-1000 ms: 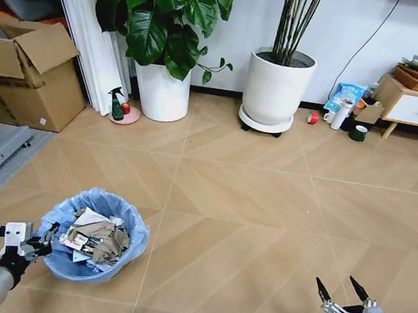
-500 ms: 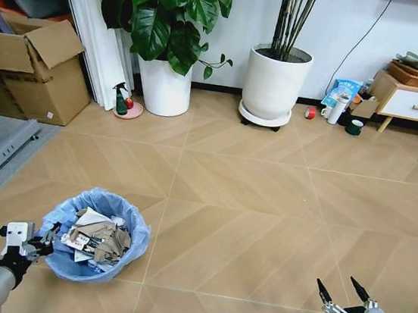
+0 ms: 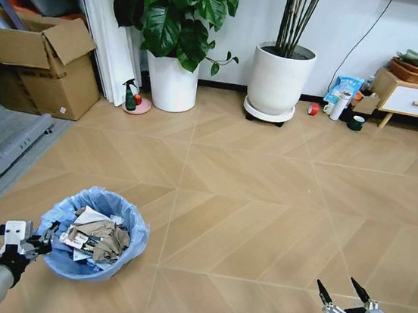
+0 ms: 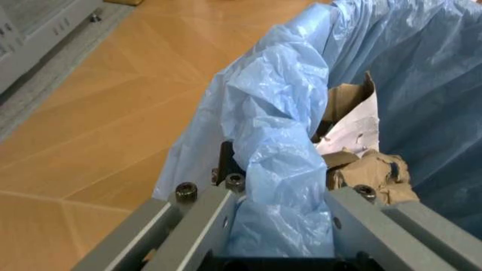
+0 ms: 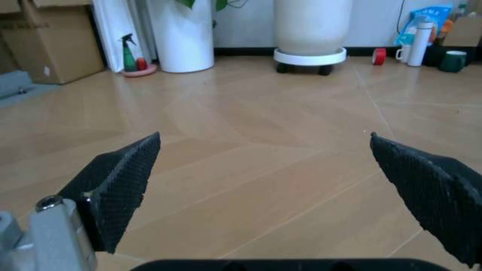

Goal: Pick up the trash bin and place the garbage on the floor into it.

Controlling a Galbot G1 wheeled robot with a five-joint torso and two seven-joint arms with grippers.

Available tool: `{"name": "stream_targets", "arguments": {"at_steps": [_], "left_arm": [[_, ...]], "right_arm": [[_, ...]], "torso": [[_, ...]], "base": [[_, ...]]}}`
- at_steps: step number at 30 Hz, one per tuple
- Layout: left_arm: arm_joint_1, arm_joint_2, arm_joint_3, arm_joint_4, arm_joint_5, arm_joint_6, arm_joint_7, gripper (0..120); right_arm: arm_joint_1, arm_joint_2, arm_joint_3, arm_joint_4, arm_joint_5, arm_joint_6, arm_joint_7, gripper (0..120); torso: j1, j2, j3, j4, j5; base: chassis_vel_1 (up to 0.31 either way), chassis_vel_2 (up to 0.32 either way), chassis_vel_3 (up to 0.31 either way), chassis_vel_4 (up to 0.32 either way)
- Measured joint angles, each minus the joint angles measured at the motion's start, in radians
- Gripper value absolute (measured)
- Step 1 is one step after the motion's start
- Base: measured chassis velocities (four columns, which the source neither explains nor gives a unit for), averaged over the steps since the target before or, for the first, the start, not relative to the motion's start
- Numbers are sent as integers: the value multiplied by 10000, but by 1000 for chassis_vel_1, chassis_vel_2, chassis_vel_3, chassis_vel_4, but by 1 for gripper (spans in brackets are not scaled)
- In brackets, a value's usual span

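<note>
Trash bin: blue-lined, gripped at its rim by the closed left hand. Garbage: crumpled paper and card, heaped inside the bin just beyond that hand. Floor: seen free of litter; collection judged essentially complete. Right hand: spread wide, nothing held.

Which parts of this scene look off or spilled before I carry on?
Nothing stands out. The trash bin hangs upright from the left tool, the garbage piled inside its blue liner, none spilled beside it. The left tool is clamped on the bin's rim; the right tool hangs open and empty over bare tiles.
</note>
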Motion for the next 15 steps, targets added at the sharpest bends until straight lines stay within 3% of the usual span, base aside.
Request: {"name": "stream_targets", "arguments": {"at_steps": [4, 15], "left_arm": [[0, 35, -24, 13, -48, 0, 3, 1], [-64, 76, -6, 44, -99, 22, -54, 1]], "right_arm": [[-36, 15, 21, 3, -2, 28, -21, 100], [-47, 19, 70, 38, 27, 52, -95, 100]], "torso": [[0, 0, 0, -1, 2], [0, 0, 0, -2, 0]], "base": [[187, -60, -142, 61], [82, -121, -85, 116]]}}
